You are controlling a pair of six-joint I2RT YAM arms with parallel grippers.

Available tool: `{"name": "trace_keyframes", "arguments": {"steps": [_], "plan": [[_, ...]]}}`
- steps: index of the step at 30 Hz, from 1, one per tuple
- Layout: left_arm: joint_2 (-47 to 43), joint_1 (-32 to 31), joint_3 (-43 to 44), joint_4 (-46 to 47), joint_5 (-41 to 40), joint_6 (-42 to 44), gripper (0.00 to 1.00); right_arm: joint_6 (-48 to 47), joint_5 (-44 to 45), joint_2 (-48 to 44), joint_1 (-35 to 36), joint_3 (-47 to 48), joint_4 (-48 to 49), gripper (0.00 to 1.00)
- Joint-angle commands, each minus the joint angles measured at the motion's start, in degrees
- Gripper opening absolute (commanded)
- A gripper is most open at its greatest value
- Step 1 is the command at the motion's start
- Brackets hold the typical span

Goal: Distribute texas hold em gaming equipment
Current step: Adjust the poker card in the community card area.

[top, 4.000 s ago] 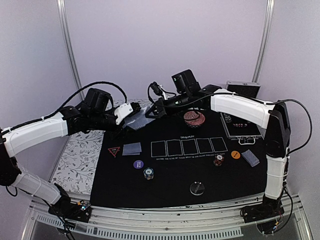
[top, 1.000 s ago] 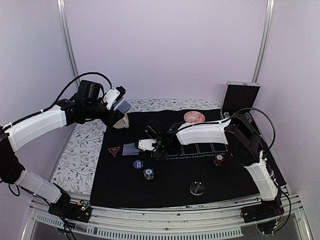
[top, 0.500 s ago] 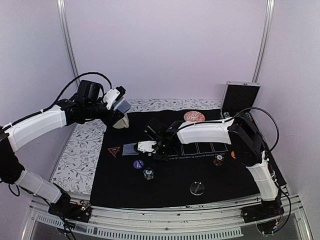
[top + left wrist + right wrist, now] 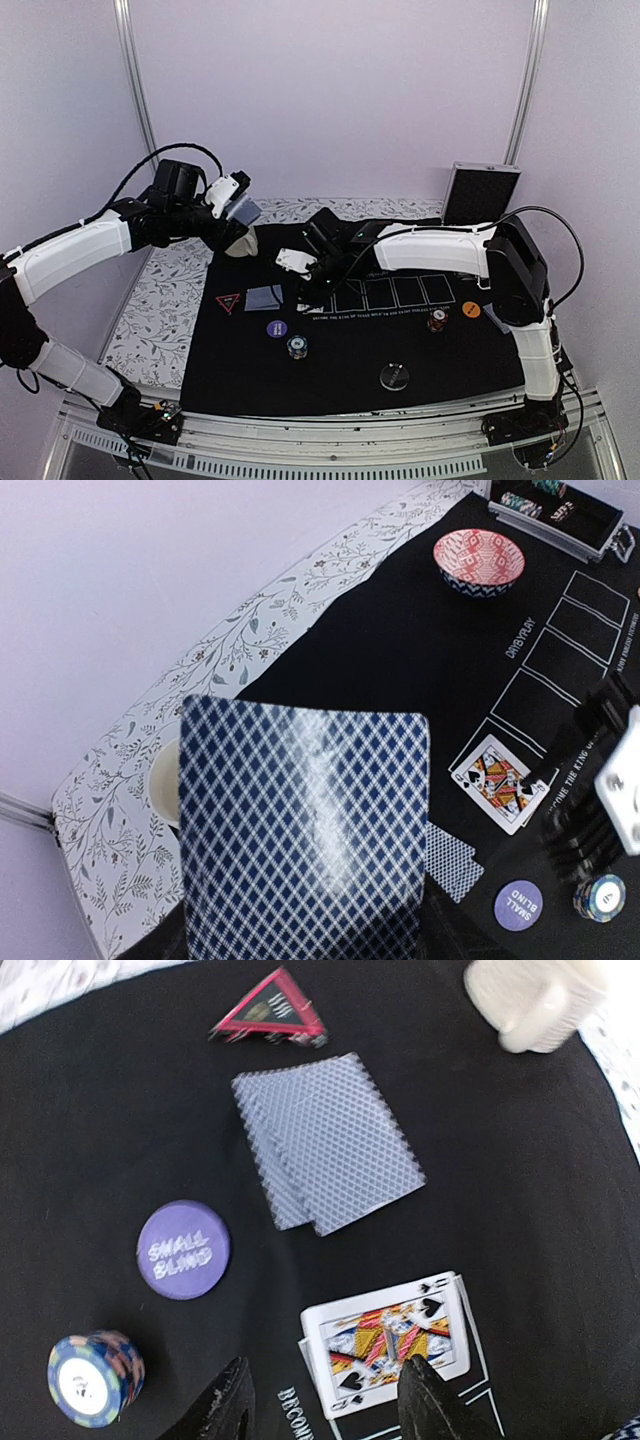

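Observation:
My left gripper (image 4: 236,208) is held up over the table's back left, shut on a deck of blue-checked playing cards (image 4: 305,830) that fills the left wrist view and hides the fingers. My right gripper (image 4: 330,1400) hovers open above a face-up queen of spades (image 4: 390,1340), which lies flat on the black mat (image 4: 350,350) at the first card box. Two face-down cards (image 4: 325,1140) overlap just left of it, beside the red-edged triangle (image 4: 270,1015). A purple small-blind disc (image 4: 183,1250) and a striped chip stack (image 4: 95,1378) sit nearer the front.
A cream mug (image 4: 240,243) stands under the left gripper at the mat's back-left corner. The red patterned bowl (image 4: 479,560) and an open chip case (image 4: 481,195) are at the back right. A clear disc (image 4: 394,377), another chip stack (image 4: 437,320) and an orange disc (image 4: 471,310) lie on the mat.
My right gripper has opened, risen and drawn back from the mat, leaving the queen face up in the first box. The left arm and its deck have stayed put.

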Motion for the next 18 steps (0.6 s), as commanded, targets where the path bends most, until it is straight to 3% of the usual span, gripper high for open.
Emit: {"name": "trace_keyframes", "arguments": {"steps": [1, 7, 11, 18], "plan": [[-1.37, 0.76, 1.24, 1.05, 0.51, 0.25, 0.58, 15.19, -1.79, 2.56, -1.81, 2.32, 7.25, 0.52], [-1.67, 0.77, 1.16, 1.05, 0.74, 0.28, 0.59, 22.68, 12.0, 7.52, -1.64, 3.79, 9.13, 0.62], [-1.81, 0.76, 1.15, 1.05, 0.91, 0.3, 0.59, 22.52, 15.44, 8.93, -0.61, 4.22, 9.99, 0.69], [-1.9, 0.81, 1.14, 1.05, 1.18, 0.32, 0.6, 20.84, 18.79, 14.73, 1.0, 5.55, 9.15, 0.71]]}}
